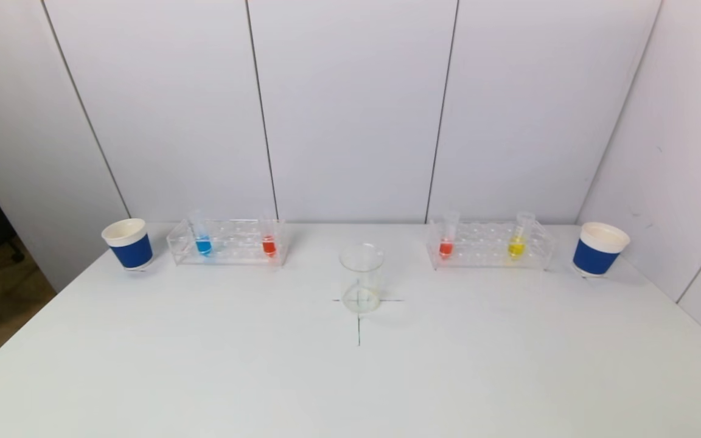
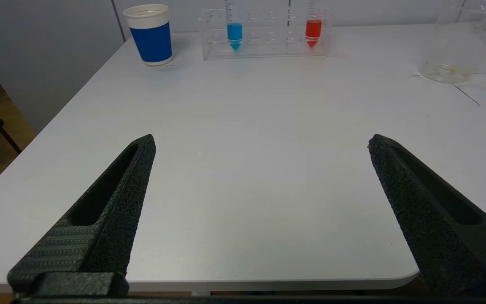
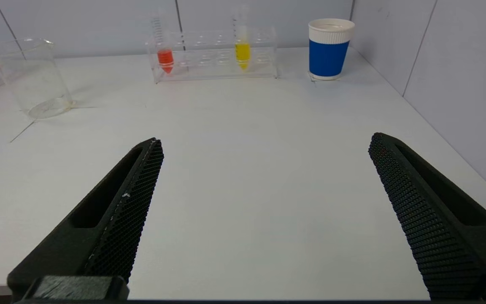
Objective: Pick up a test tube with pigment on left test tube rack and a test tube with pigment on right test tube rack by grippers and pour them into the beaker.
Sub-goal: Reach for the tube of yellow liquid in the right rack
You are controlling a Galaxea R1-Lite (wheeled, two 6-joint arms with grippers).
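The left clear rack (image 1: 229,242) holds a tube with blue pigment (image 1: 203,244) and one with red pigment (image 1: 269,245); the wrist view shows the same blue tube (image 2: 234,33) and red tube (image 2: 313,30). The right rack (image 1: 489,246) holds a red tube (image 1: 446,247) and a yellow tube (image 1: 516,247), seen again as red (image 3: 165,58) and yellow (image 3: 243,53). An empty glass beaker (image 1: 361,277) stands on a cross mark between the racks. My left gripper (image 2: 262,141) and right gripper (image 3: 265,141) hover open near the table's front edge, far from the racks, out of the head view.
A blue paper cup with a white rim (image 1: 128,244) stands left of the left rack, another (image 1: 599,249) right of the right rack. White wall panels close the back and right side. The white table (image 1: 350,377) ends at its left edge (image 1: 16,340).
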